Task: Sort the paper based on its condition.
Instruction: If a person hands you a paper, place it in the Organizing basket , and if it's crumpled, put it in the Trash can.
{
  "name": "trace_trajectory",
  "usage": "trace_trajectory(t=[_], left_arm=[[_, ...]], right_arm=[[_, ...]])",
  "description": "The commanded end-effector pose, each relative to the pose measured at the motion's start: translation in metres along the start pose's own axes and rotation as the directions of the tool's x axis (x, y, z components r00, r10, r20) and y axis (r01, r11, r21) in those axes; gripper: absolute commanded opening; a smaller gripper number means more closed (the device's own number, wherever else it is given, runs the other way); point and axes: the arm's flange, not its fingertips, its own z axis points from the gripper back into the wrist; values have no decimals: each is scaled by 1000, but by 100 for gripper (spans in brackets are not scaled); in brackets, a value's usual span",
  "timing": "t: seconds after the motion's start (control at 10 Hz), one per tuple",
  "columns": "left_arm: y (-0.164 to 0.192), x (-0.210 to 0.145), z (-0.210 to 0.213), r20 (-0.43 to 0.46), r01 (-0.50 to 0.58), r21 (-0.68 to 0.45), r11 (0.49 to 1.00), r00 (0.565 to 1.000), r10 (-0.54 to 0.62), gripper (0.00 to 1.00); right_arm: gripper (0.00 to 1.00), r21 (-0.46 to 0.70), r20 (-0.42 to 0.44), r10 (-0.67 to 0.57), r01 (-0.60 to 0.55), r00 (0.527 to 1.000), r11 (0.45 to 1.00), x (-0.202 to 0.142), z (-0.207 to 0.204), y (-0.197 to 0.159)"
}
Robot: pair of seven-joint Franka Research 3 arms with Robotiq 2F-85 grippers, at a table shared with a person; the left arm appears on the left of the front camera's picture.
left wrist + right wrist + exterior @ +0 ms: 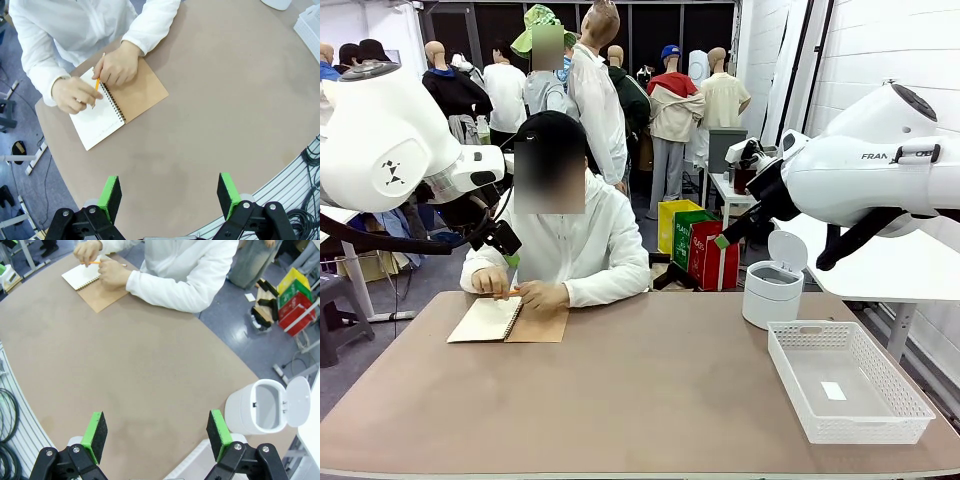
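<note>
No loose sheet of the paper is in view. A person at the far side holds an orange pencil [97,84] over an open spiral notebook [508,321] [100,125] [81,275], both hands on it. My left gripper [170,192] hangs open high over the bare table, short of the notebook, with nothing between its green pads. In the front view the left gripper [500,238] is raised at the left, in front of the person's shoulder. My right gripper [157,432] is also open and empty above the table; from the front the right gripper [732,232] is up at the right.
A white mesh basket [870,432] [307,25] stands at the front right with a small white label [833,390] inside. Behind it is a white bin [772,292] [265,407] with its lid flipped up. Brown tabletop [650,390] lies between notebook and basket.
</note>
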Motion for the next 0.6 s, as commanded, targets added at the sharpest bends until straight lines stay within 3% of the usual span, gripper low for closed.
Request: trace_trajectory(t=[0.0, 0.5], left_arm=[[1, 0, 0, 6, -1, 1, 1000, 1000, 1, 100], [1, 0, 0, 6, -1, 1, 1000, 1000, 1, 100]], right_arm=[[100, -2, -9, 7, -7, 1000, 1000, 0, 1, -1], [100, -2, -9, 7, -7, 1000, 1000, 0, 1, -1]])
